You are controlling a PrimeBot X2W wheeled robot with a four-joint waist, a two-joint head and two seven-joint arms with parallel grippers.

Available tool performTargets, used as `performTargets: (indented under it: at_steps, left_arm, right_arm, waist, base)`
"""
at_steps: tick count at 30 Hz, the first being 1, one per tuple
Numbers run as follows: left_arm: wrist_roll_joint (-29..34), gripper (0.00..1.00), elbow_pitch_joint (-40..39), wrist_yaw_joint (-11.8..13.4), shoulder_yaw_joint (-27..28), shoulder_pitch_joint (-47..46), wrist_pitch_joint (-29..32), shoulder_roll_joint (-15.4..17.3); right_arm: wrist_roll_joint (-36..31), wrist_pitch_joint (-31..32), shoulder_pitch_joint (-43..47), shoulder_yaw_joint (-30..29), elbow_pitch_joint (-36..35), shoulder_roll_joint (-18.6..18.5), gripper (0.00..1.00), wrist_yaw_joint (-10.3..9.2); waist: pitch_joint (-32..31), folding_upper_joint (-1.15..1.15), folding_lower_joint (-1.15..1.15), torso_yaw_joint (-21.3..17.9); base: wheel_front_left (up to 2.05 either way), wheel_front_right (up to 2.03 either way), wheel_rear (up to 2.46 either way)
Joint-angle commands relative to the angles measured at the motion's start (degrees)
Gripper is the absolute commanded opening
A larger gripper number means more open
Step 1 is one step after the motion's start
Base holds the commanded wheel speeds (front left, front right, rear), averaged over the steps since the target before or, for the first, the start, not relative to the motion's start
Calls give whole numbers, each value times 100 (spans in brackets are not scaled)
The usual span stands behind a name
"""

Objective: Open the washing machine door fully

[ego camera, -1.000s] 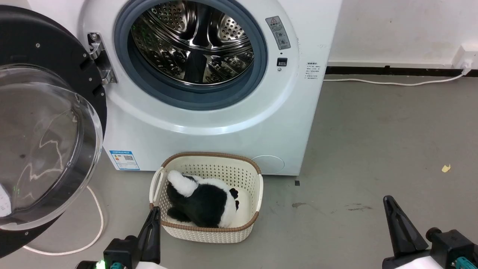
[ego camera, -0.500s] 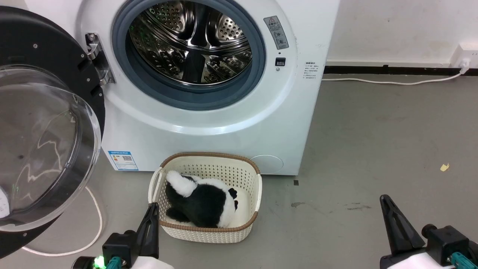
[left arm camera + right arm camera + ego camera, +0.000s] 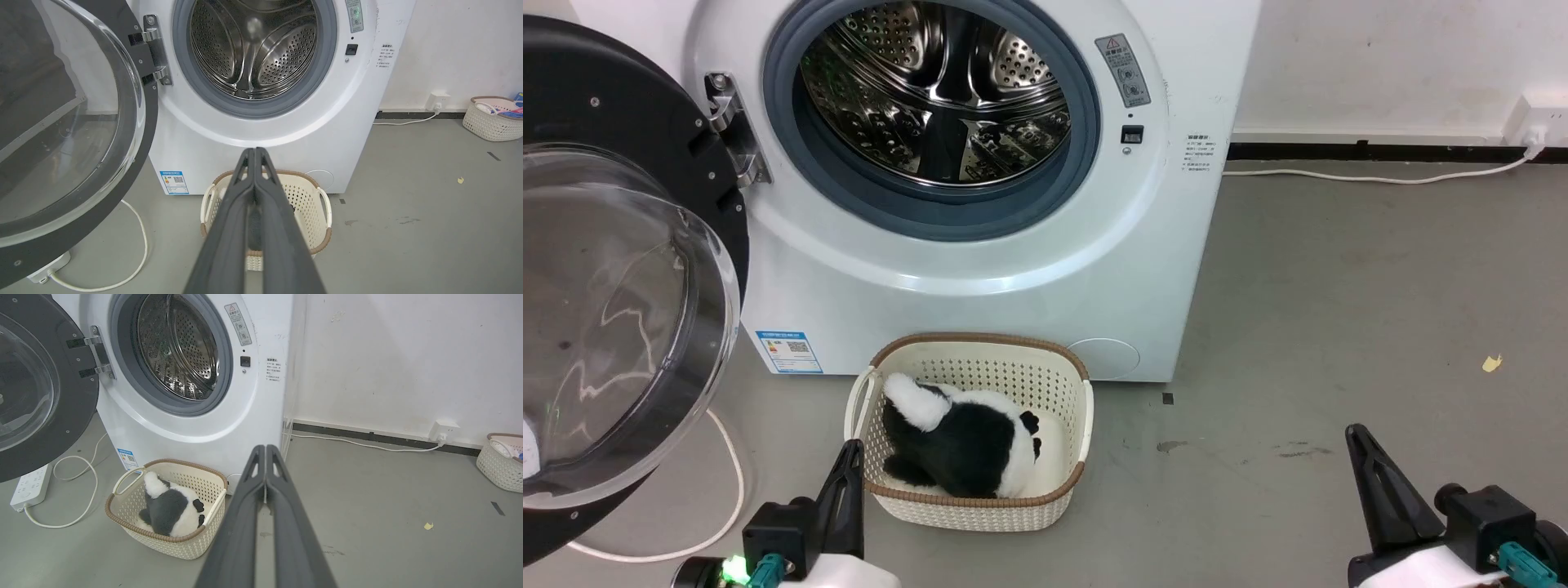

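One washing machine door (image 3: 613, 302), head view: swung wide, left of the drum (image 3: 939, 90); left claw (image 3: 851, 447) and right claw (image 3: 1354, 433) low, empty, well apart from it. Left wrist view: claw pinched narrow. Right wrist view: likewise. Step: opening seemingly complete; next, at most an outward nudge

I counted one washing machine (image 3: 980, 269) with one washing machine door (image 3: 629, 327) on its left and one drum (image 3: 939, 90). Two baskets showed: a near basket (image 3: 980, 510) before the machine and a far basket (image 3: 496, 465) at the right wall. I also counted one plush panda (image 3: 964, 445), one power strip (image 3: 28, 486), one wall socket (image 3: 443, 428), two white cables, the left cable (image 3: 741, 483) and the right cable (image 3: 1380, 180), and two grippers, the left gripper (image 3: 851, 453) and the right gripper (image 3: 1357, 441)
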Motion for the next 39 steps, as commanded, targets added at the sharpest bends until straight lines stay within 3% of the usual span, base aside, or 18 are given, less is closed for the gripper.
performTargets:
  at_steps: [1,39]
  left_arm:
    - [57,0,-45,-23,10,-104,34,-39]
    - [305,0,-227,-66,219,-255,502,-85]
  right_arm:
    - [-28,34,-110,19,14,15,0,2]
    - [-141,505,-327,170,44,23,0,4]
  waist:
    - [0,0,0,-2]
    - [12,0,0,-86]
  base:
    - [0,0,0]
    - [0,0,0]
